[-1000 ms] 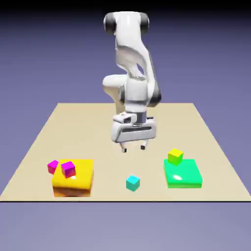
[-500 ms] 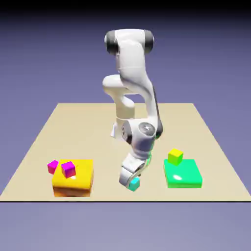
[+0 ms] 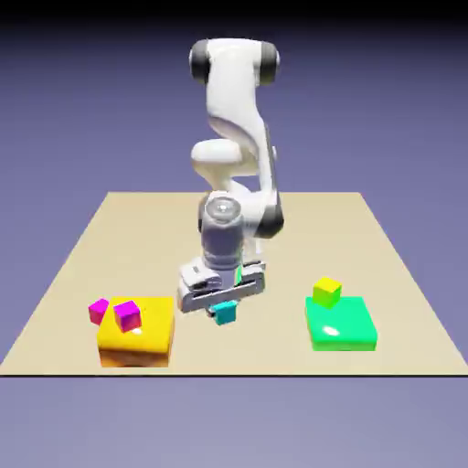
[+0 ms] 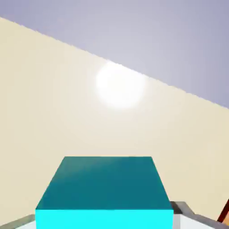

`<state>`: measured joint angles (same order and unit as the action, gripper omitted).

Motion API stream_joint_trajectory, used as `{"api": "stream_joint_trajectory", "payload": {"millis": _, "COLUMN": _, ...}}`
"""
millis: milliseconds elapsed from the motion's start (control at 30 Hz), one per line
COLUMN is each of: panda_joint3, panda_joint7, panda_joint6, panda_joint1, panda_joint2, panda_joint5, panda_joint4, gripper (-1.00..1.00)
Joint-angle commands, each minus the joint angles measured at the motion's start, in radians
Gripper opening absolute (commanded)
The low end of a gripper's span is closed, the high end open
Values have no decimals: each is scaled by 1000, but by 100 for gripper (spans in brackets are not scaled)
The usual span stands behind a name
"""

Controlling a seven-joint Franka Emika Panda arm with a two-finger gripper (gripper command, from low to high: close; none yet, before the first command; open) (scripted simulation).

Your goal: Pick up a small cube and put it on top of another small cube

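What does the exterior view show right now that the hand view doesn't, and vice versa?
Exterior only: the green rounded block, the small yellow cube, two small magenta-purple cubes, and the white robot arm.

Hand only: the round bright glare on the tabletop, and the cyan cube's near faces, large, between the fingers.

Both: the small cyan cube held in the gripper, the beige tabletop and the blue-violet backdrop.

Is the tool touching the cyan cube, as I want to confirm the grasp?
Touching: the hand view shows the cyan cube filling the space between the tool's fingertips.
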<state>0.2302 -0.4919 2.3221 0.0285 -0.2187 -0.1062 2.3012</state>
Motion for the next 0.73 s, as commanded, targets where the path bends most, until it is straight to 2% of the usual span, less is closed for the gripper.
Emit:
{"api": "stream_joint_trajectory", "payload": {"millis": 0, "panda_joint3": 36, "panda_joint7": -43, "panda_joint6": -19, "panda_joint1": -15, "panda_joint2": 3, "panda_joint5": -37, "panda_joint4": -10, "gripper": -100}}
{"api": "stream_joint_trajectory", "payload": {"millis": 200, "panda_joint3": 243, "panda_joint7": -274, "panda_joint6": -114, "panda_joint1": -118, "panda_joint2": 6, "panda_joint5": -248, "panda_joint4": -67, "gripper": -100}}
{"api": "stream_joint_trajectory", "payload": {"millis": 367, "panda_joint3": 313, "panda_joint7": -364, "panda_joint6": -53, "panda_joint1": -294, "panda_joint2": -86, "panda_joint5": -171, "panda_joint4": -74, "gripper": -100}}
{"api": "stream_joint_trajectory", "payload": {"millis": 433, "panda_joint3": 313, "panda_joint7": -364, "panda_joint6": -52, "panda_joint1": -294, "panda_joint2": -86, "panda_joint5": -170, "panda_joint4": -74, "gripper": -100}}
{"api": "stream_joint_trajectory", "payload": {"millis": 567, "panda_joint3": 234, "panda_joint7": -286, "panda_joint6": 92, "panda_joint1": -343, "panda_joint2": -224, "panda_joint5": -285, "panda_joint4": -49, "gripper": -100}}
{"api": "stream_joint_trajectory", "payload": {"millis": 600, "panda_joint3": 234, "panda_joint7": -286, "panda_joint6": 92, "panda_joint1": -343, "panda_joint2": -224, "panda_joint5": -285, "panda_joint4": -49, "gripper": 100}}
{"api": "stream_joint_trajectory", "payload": {"millis": 700, "panda_joint3": 275, "panda_joint7": -327, "panda_joint6": 16, "panda_joint1": -317, "panda_joint2": -152, "panda_joint5": -225, "panda_joint4": -62, "gripper": 100}}
